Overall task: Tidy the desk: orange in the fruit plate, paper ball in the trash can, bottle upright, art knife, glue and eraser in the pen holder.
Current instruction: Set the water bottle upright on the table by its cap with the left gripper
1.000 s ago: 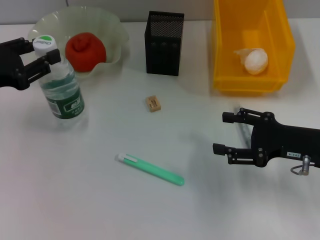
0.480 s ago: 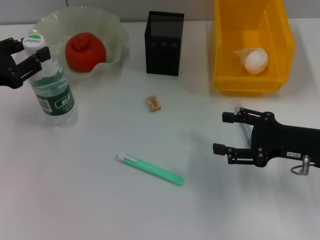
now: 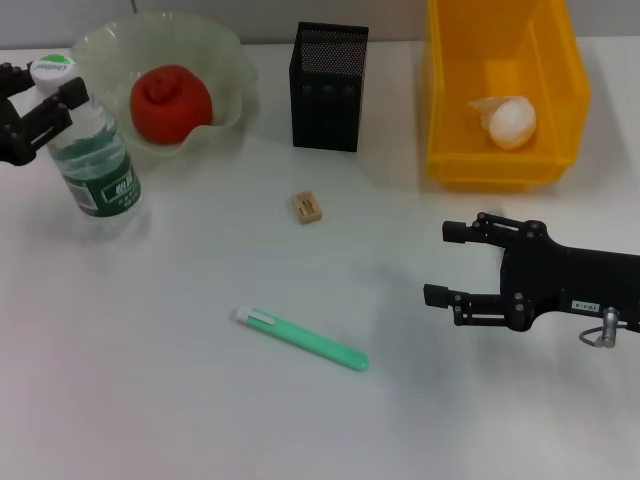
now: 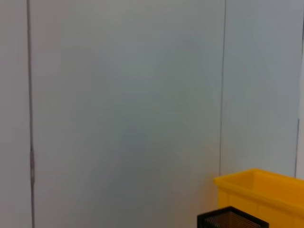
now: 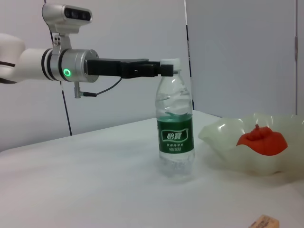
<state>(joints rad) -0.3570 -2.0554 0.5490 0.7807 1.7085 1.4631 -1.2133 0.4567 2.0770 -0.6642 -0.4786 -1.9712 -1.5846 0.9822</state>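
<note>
The clear bottle [image 3: 95, 160] with the green label stands upright at the far left, beside the fruit plate [image 3: 225, 60]. My left gripper [image 3: 45, 100] is shut on its neck under the cap. The right wrist view shows this grip [image 5: 161, 69] on the bottle [image 5: 175, 137]. The orange [image 3: 170, 100] lies in the fruit plate. The paper ball [image 3: 510, 122] lies in the yellow trash can [image 3: 455, 120]. The tan eraser [image 3: 308, 207] lies in front of the black mesh pen holder [image 3: 328, 85]. My right gripper [image 3: 445, 264] is open and empty, low over the table at the right.
A slim green pen-shaped tool [image 3: 300, 338] with a white end lies on the table near the front middle. The left wrist view shows only a wall, the trash can's rim [image 4: 261, 183] and the pen holder's top [image 4: 232, 218].
My left gripper has carried the bottle left and back. The right arm has barely moved.
</note>
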